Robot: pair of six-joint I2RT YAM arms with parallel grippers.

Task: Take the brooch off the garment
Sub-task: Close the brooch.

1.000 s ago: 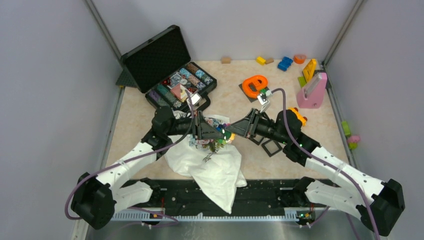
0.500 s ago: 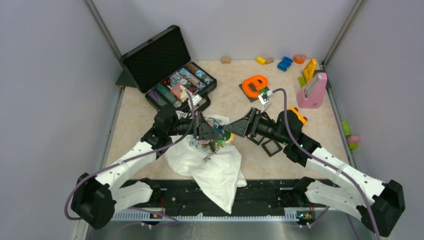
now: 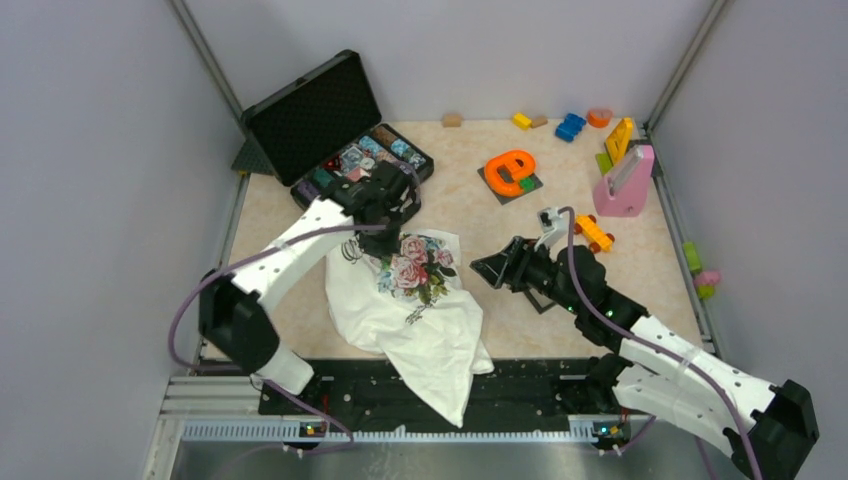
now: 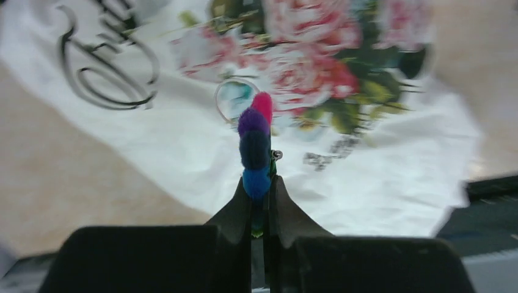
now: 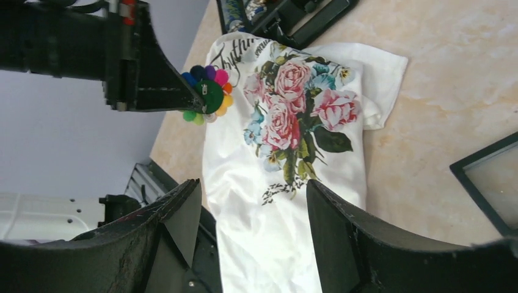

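**Brooch pinched in your left gripper, clear of the shirt**

Your left gripper (image 4: 261,186) has its two fingers pressed together on the brooch (image 4: 255,143). It grips the flower at its upper edge, so the flower hangs down from the fingertips. From the left wrist you see the brooch edge-on: a stack of blue, dark blue, purple and pink beads hanging from the pinch. From the right wrist you see its back, a green disc ringed by pink, purple, blue, orange and green beads, right at the tip of the dark fingers.

The brooch is apart from the garment (image 3: 425,320). The shirt lies spread on the table (image 3: 600,130) with its rose print face up and the script lettering at its far end. Its near end drapes over the black base plate. In the top view your left gripper hangs over the shirt's far left corner, close to the open black case (image 3: 320,120). In the left wrist view the cloth is blurred behind the brooch, with the rose print just past it.

Your right gripper (image 3: 488,266) has its fingers (image 5: 174,226) spread wide and holds nothing. It sits on the right of the shirt, near the cloth's edge and pointing toward it, well apart from the brooch. A black square frame (image 5: 488,180) lies on the table beside it.
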